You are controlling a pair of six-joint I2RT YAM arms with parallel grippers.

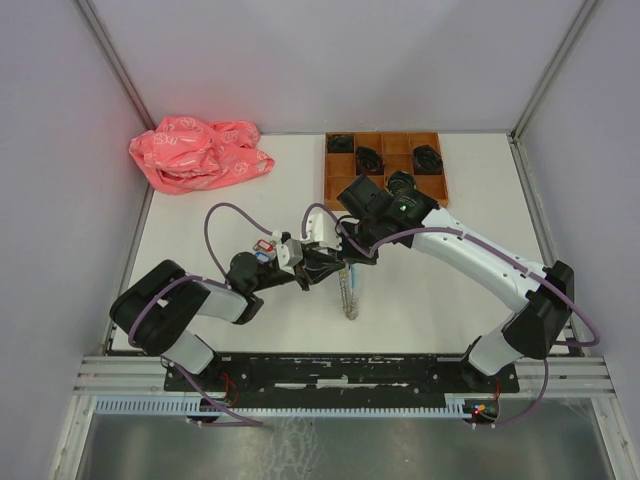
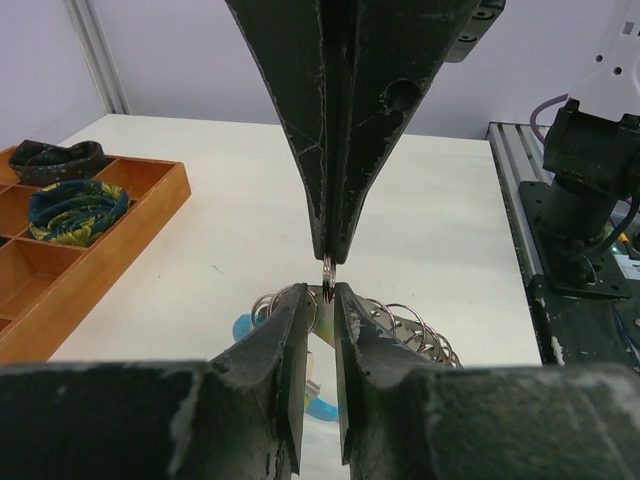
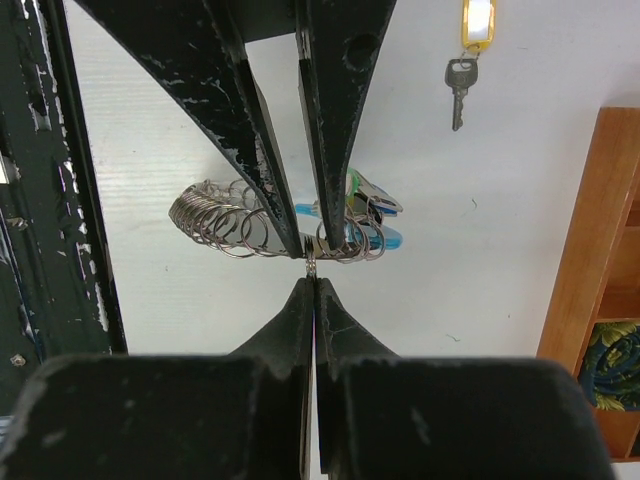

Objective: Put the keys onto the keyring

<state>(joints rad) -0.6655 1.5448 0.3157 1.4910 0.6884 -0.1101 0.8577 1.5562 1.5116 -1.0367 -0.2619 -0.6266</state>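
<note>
**Both grippers on the keyring: readying a ring, it seems, for threading**

Top view: your left gripper (image 1: 330, 266) and right gripper (image 1: 352, 253) meet at the keyring (image 1: 350, 296). Left wrist: its fingers (image 2: 290, 330) stand a slit apart astride one ring, and you cannot tell if they pinch it. Right wrist: its jaws are closed on that same ring, while a yellow-tagged key (image 3: 462, 70) lies well apart. Next, I judge, you must pry the ring open, then fetch that key.

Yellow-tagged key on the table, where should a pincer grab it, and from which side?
Probably the yellow tag, from straight above, closing across its narrow width. The key lies flat on the table, apart from other things, and the tag looks thicker than the thin metal blade.
</note>
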